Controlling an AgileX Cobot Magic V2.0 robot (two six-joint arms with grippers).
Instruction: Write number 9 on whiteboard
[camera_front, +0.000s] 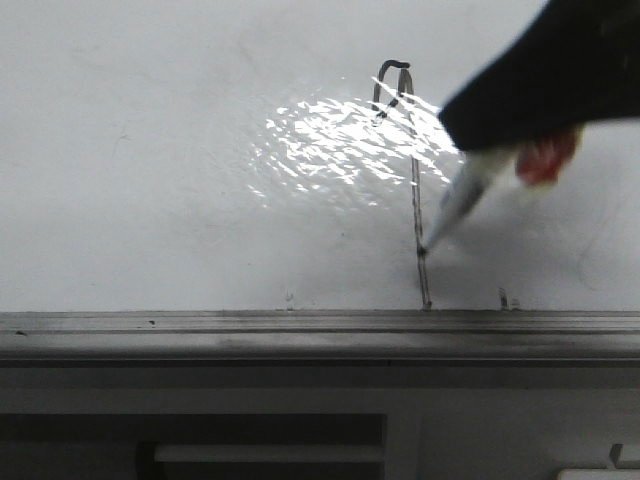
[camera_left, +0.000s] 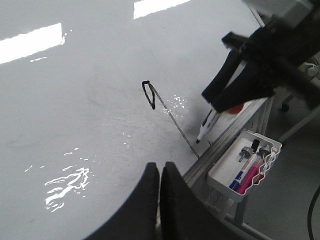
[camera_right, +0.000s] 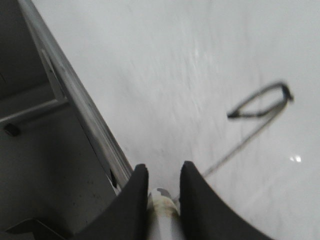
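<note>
Your right pincer (camera_front: 500, 170) pinches the marker (camera_front: 458, 200) – its tip on the number 9 (camera_front: 415, 180), right of middle on the whiteboard (camera_front: 150, 150). Left pincer (camera_left: 160, 175) is pressed together. Next – lift off.

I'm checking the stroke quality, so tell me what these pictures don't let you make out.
- Front view: glare on the whiteboard washes out part of the number 9.
- Front view: the right gripper covers the marker's upper barrel; tip contact is too small to tell.
- Right wrist view: motion blur softens the 9; the fingers partly hide the marker.
- Left wrist view: the left gripper blocks the near board.
</note>
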